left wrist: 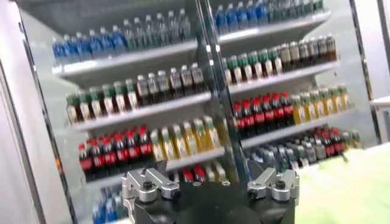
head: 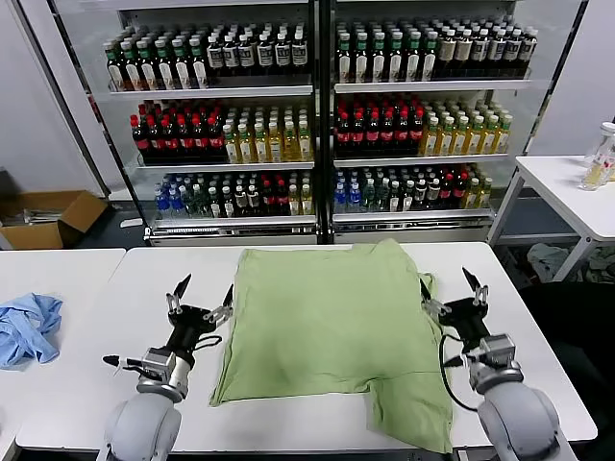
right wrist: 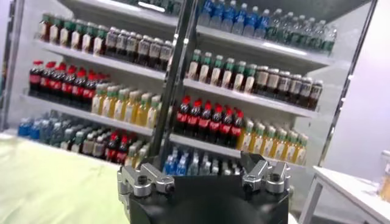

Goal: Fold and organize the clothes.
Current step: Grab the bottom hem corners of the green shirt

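The clothes, one light green shirt (head: 327, 322), lie flat on the white table (head: 115, 288) in the head view. The shirt's sides look folded in, and one flap (head: 411, 415) reaches toward the front edge on the right. No buttons or printed patch show. My left gripper (head: 205, 290) hovers open just off the shirt's left edge, holding nothing. My right gripper (head: 448, 286) is open beside the shirt's right edge, also holding nothing. Green fabric (left wrist: 350, 182) shows at one side of the left wrist view, and the same fabric (right wrist: 49, 189) appears in the right wrist view.
A crumpled light blue cloth (head: 27, 327) lies on the neighbouring table at the left. A glass-fronted drinks cooler (head: 317, 115) stands behind the table. There is a cardboard box (head: 48, 216) on the floor at left and a small white side table (head: 567, 187) at right.
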Motion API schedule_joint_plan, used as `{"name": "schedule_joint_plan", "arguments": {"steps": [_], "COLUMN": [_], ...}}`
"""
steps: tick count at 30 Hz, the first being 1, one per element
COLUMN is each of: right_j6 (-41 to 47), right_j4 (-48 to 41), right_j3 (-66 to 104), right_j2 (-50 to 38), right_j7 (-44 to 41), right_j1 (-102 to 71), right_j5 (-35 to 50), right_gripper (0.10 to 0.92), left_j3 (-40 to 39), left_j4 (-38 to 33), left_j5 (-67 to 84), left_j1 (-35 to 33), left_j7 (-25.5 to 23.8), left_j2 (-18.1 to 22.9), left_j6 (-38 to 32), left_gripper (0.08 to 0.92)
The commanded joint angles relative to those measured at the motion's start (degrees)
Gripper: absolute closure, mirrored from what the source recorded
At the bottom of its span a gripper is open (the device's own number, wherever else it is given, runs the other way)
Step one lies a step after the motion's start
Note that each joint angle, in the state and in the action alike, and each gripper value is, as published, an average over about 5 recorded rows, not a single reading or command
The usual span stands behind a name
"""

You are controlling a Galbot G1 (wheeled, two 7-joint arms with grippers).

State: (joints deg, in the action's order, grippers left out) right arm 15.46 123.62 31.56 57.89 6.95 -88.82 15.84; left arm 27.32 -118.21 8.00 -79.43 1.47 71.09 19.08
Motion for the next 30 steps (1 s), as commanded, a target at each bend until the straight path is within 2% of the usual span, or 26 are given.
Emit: {"name": "schedule_joint_plan", "arguments": {"steps": [1,9,22,30], "right_j6": [0.8,-1.8,-2.6,-2.6], "right_j4": [4.4,4.7,0.8,0.0], "right_j3": [1.4,1.0,-0.6,-1.4], "right_j2": [-3.2,-3.3,-1.0,-0.5], "right_j7": [1.5,2.2,3.3,4.4], "right_j1": [-8.4,-19.2,-19.1,-18.7], "right_j5": [2.6,3.4,5.6,6.3], "right_gripper": [0.203,0.203,0.203,0.203], "left_j3": [-0.7,-0.7,-2.1,-1.1], "left_j4": [-5.1,-7.1,-3.2,-3.3], "left_j5": [6.4,9.8,10.9,11.7], "left_j1": [-7.8,-11.6,-12.1,-12.8], "left_j7": [3.0,5.7,7.7,9.0], "left_j2": [-2.3,-4.3,-4.1,-3.9], "left_j6": [9.0,13.8,14.0,13.9], "left_gripper": [0.177,0.177,0.177,0.177]}}
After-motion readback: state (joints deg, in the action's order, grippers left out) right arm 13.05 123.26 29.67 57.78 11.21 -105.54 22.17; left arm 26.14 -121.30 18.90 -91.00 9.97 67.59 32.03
